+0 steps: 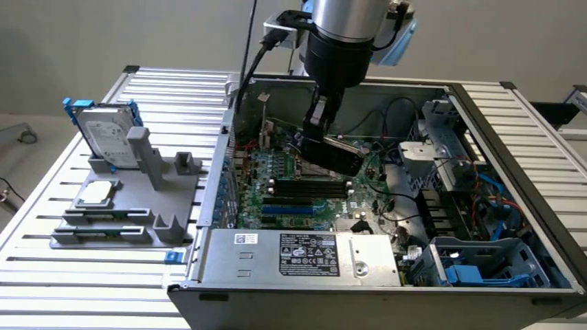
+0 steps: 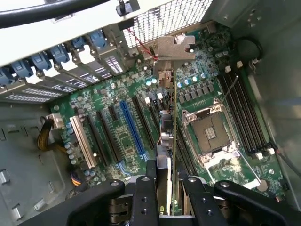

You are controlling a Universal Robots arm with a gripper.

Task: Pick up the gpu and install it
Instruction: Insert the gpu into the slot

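My gripper (image 1: 317, 132) reaches down into the open computer case (image 1: 477, 137) and is opening around the gpu (image 1: 335, 157), a black card that hangs tilted just above the green motherboard (image 1: 293, 179). From the wrist view the gpu (image 2: 166, 134) is edge-on between my two black fingers (image 2: 145, 197), with the gripper (image 2: 171, 200) opening around its near end. Its silver end bracket (image 2: 176, 47) points toward the case's perforated rear wall. The card hovers over the black expansion slots between the blue slot (image 2: 132, 125) and the empty CPU socket (image 2: 209, 133). I cannot tell whether it touches a slot.
A grey fixture (image 1: 128, 206) at the exterior view's left holds a silver hard drive in a blue-edged frame (image 1: 106, 134) and a small square chip (image 1: 98, 194). The power supply (image 1: 303, 254), drive cages (image 1: 482, 265) and loose cables (image 1: 403, 206) crowd the case.
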